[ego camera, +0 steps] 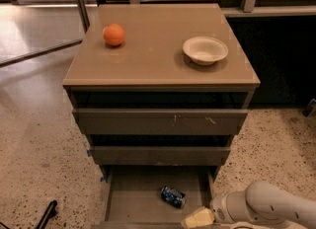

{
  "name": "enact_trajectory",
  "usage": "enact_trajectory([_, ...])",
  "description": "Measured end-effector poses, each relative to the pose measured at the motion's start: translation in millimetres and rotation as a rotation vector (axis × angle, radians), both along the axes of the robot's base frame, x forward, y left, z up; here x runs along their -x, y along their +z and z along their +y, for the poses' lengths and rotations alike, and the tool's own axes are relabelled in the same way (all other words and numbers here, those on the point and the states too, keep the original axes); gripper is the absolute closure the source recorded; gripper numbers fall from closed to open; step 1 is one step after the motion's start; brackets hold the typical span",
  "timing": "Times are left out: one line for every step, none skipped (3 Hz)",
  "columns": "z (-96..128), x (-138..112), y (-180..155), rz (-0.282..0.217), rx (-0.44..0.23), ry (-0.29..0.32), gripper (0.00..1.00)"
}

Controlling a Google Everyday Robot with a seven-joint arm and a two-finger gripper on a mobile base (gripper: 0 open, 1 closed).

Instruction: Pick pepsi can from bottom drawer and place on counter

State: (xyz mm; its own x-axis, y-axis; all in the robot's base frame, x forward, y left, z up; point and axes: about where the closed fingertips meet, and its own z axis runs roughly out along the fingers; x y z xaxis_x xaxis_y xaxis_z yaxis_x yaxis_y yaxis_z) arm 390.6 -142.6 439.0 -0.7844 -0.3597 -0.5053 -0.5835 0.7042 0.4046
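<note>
The pepsi can (173, 196) lies on its side inside the open bottom drawer (129, 204), right of the drawer's middle. The counter (158, 55) is the tan top of the cabinet, above the two upper drawers. My gripper (197, 219) sits at the bottom edge of the view, low at the drawer's front right corner, a little to the right of and below the can and apart from it. The white arm (269, 208) reaches in from the lower right.
An orange (114, 34) sits on the counter at the back left and a white bowl (205, 50) at the right. A metal pole (80, 1) stands behind the cabinet on the left. A dark object (47, 214) lies on the speckled floor at lower left.
</note>
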Motion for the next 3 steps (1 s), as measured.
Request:
enact_trajectory([24.1, -42.7, -62.7, -0.050, 0.012, -0.044, 0.00])
enact_trajectory([27.2, -43.6, -64.0, -0.050, 0.012, -0.039, 0.00])
enact_trajectory([32.5, -36.4, -68.0, -0.017, -0.026, -0.004, 0.00])
